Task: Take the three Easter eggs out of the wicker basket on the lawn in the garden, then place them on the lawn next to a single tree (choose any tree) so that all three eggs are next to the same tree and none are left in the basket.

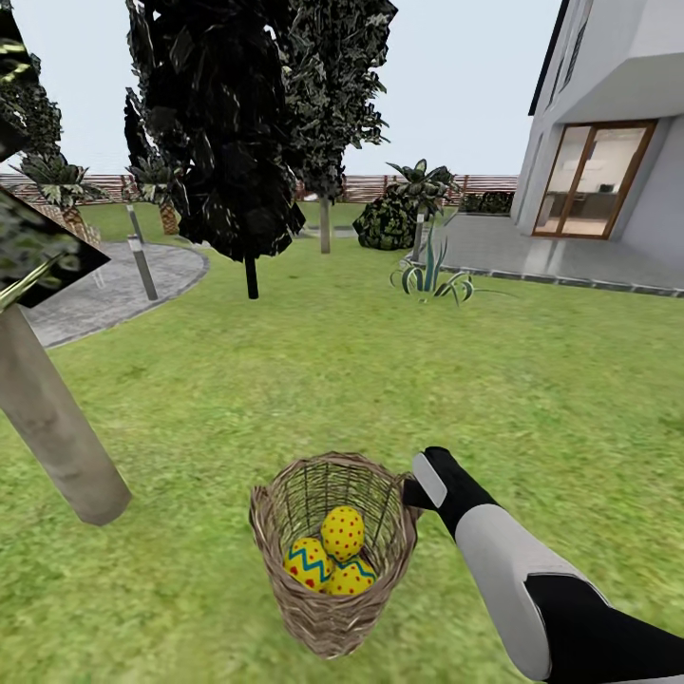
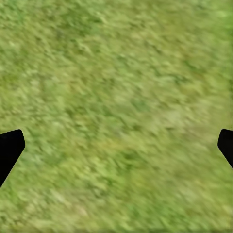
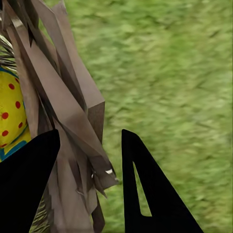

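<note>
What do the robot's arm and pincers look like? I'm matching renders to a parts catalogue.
The right arm has smooth white and black shell segments with a grey oval patch near the wrist. The right pincer has flat black pointed fingers, one with a slot cut-out. The left pincer's fingertips are black.

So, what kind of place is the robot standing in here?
Most likely a private garden behind a house. A wide lawn runs up to a white house with glass patio doors, a wooden fence closes the far side, and trees, among them the tree with a pale trunk, stand on the grass.
</note>
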